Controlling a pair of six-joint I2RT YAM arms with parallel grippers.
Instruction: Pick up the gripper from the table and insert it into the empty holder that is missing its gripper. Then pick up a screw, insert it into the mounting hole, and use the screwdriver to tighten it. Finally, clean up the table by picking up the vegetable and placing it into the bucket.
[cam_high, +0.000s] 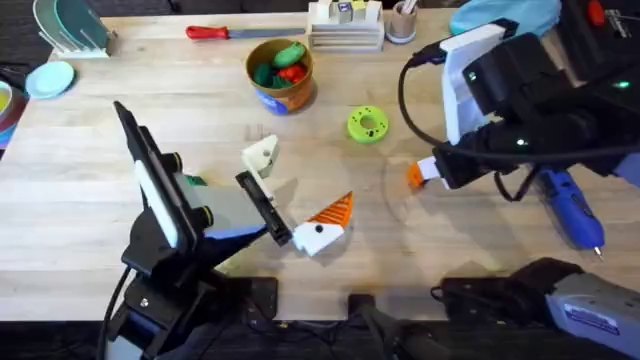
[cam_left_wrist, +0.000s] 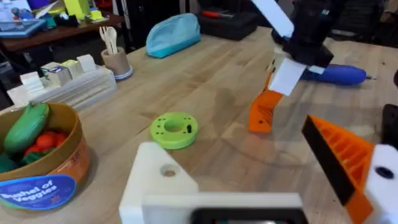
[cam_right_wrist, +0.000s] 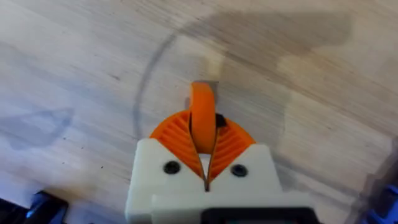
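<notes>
One slip risk I see: right gripper (cam_right_wrist: 205, 165) pinching the orange gripper (cam_right_wrist: 202, 115) thinly could twist it short of the holder (cam_high: 262, 155); left gripper (cam_high: 290, 215) fingers, can't tell.

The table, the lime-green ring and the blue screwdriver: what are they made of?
The table looks like pale wood, with visible grain and plank seams. The lime-green ring seems matte moulded plastic. The blue screwdriver appears smooth, slightly glossy plastic; its tip looks metal.

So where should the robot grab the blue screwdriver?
Probably around the thick middle of the screwdriver, coming straight down, fingers closing across its width. It lies flat on the table with its thin tip at one end, so the body is the steadiest part. The right end effector holds the gripper now.
</notes>
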